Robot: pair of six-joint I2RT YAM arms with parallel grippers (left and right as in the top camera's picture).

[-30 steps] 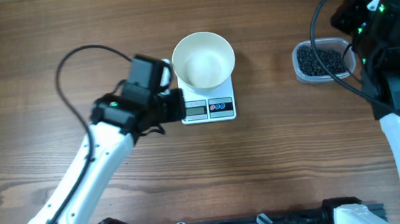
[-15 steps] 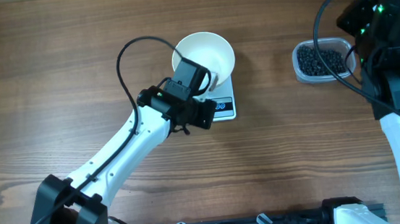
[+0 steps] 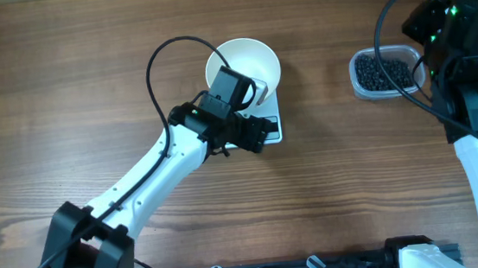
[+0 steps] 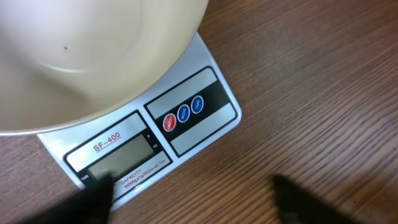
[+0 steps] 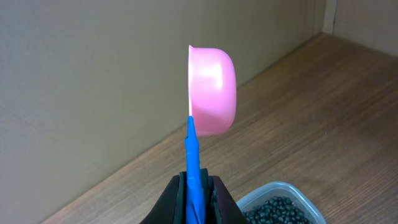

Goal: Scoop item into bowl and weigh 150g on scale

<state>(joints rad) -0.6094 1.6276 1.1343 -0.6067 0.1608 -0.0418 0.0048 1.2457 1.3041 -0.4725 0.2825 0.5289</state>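
The white bowl [image 3: 254,59] stands on the white scale [image 3: 274,118]; the part of its inside that shows is bare white. My left gripper [image 3: 256,134] hovers over the scale's front edge. Its jaws are open with nothing between them. In the left wrist view the scale [image 4: 186,118] shows its grey display and round buttons under the bowl [image 4: 81,50], and my left gripper [image 4: 193,205] straddles its front edge. The item, black beans [image 3: 381,72], fills a clear tub at the right. My right gripper [image 5: 197,186] is shut on the blue handle of a pink scoop [image 5: 212,90], held behind and to the right of the beans [image 5: 280,208].
The clear tub [image 3: 359,89] sits on the wooden table [image 3: 356,184] right of the scale, under my right arm [image 3: 470,53]. The left arm's black cable [image 3: 153,68] loops up beside the bowl. A wall rises behind the table in the right wrist view.
My left arm has swung right, from the scale's left side to over its front edge. Its jaws have opened. The right arm and scoop have barely shifted.
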